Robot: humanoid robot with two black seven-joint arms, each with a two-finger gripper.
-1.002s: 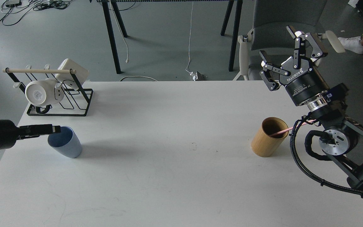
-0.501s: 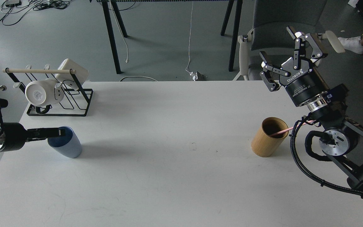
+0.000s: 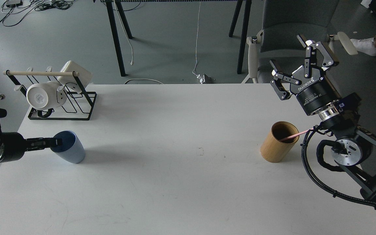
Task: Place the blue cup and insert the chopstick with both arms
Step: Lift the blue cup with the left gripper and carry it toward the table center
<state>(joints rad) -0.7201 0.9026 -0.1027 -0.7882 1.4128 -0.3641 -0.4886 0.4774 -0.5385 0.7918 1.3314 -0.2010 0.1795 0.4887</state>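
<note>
Left gripper [image 3: 55,142] lower, blue cup [image 3: 68,147] unmoved.

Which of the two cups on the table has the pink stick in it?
The tan wooden cup on the right; the chopstick leans out over its rim. The blue cup on the left holds no stick.

On the table [image 3: 175,182], the blue cup [image 3: 69,150] stands left, the chopstick [image 3: 294,134] in the wooden cup [image 3: 278,141] right.
</note>
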